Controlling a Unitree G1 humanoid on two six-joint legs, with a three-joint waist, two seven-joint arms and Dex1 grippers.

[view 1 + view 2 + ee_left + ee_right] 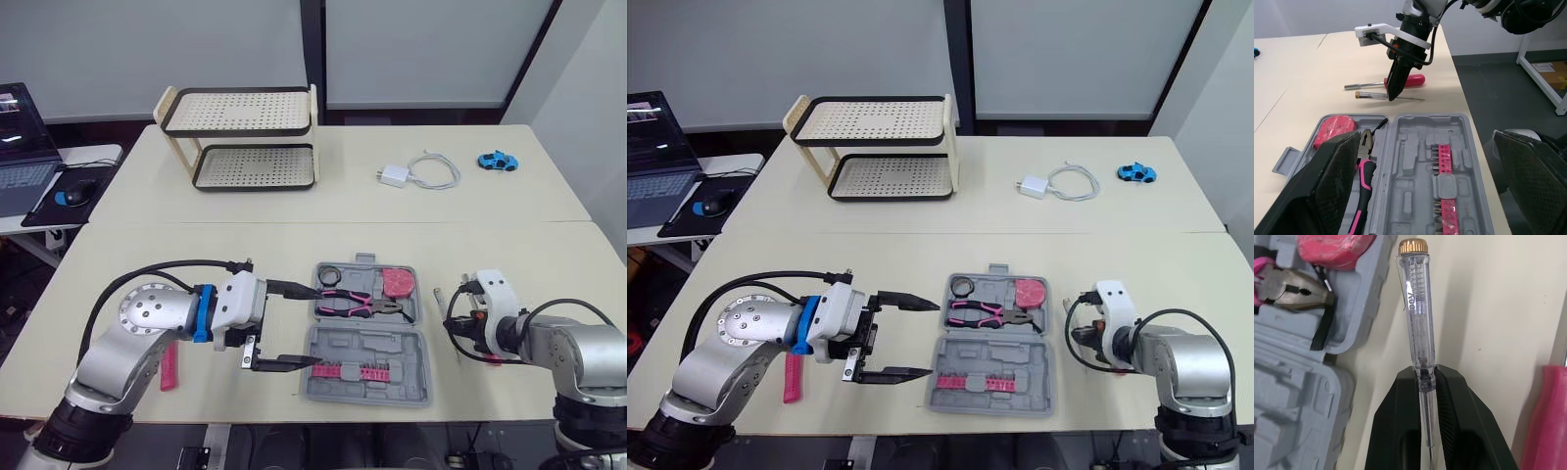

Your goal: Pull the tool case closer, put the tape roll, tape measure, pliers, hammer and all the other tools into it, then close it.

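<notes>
From the head camera, the open grey plastic tool case [392,343] sits at six o'clock on the near table, with one half toward twelve. That far half holds the black tape roll [328,272], the pink-and-black-handled pliers [355,304] and the round pink tape measure [397,282]. A pink strip of bits [348,370] sits in the near half.

Your left gripper [313,326] hangs at the case's nine o'clock. Its fingers are spread wide and hold nothing, and their tips are just at the case's edge. A pink handle [168,367] lies on the table under that arm, at about eight o'clock.

Your right gripper [468,325] points down at the table at the case's three o'clock.

On the far table, a cream-and-black two-tier rack [240,137] stands at eleven o'clock. A white charger with its cable [395,175] lies at one, and a blue toy car [498,161] lies toward two.

From the left wrist, the spread fingers [1332,186] frame the open case. Beyond the case, the right gripper is clenched on the clear-handled tester screwdriver [1376,95], low by the tabletop. A red-handled screwdriver [1410,81] lies just behind it.

From the right wrist, the fingers pinch the thin shaft right at the clear handle, and the brass cap points away from them. The case, with the pliers' nose and the tape measure, lies just beside the tester, and the red handle is on its other side.
</notes>
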